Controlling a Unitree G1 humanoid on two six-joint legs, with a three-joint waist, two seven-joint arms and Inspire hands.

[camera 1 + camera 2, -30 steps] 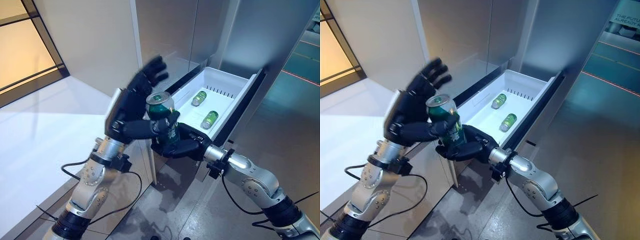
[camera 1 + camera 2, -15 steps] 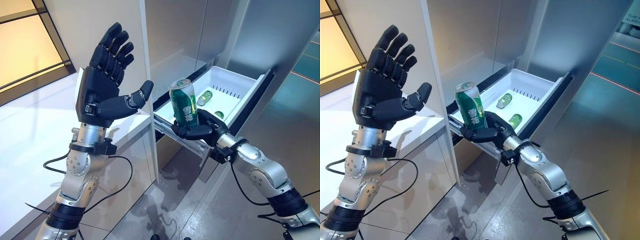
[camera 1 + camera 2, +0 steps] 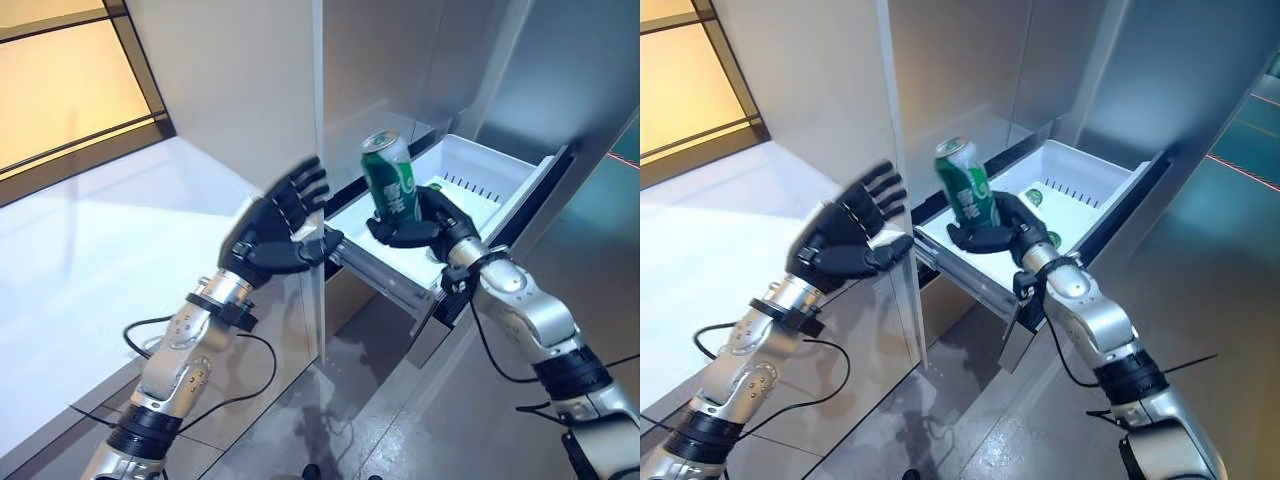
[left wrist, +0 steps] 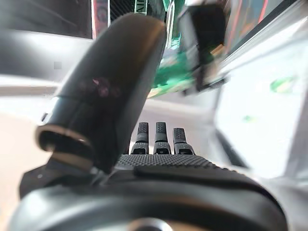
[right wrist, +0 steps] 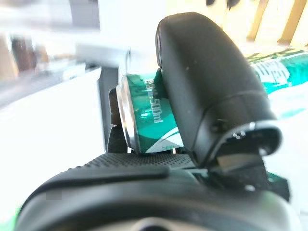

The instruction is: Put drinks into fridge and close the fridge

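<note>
My right hand (image 3: 425,218) is shut on a green drink can (image 3: 391,187), held upright over the near part of the white fridge drawer (image 3: 497,172), which stands pulled out. The right wrist view shows the same green can (image 5: 149,127) under the thumb. Parts of other green cans (image 3: 1034,197) lie on the drawer floor behind the hand, mostly hidden. My left hand (image 3: 275,232) is open with fingers spread, left of the drawer beside the edge of the tall white panel (image 3: 318,150).
The grey fridge front (image 3: 560,70) rises behind the drawer. A white counter top (image 3: 120,230) lies to the left under my left arm. Grey floor (image 3: 420,420) shows below the drawer.
My right hand has carried the can farther over the drawer. My left hand has dropped from its raised position to beside the panel edge. The camera has shifted too.
</note>
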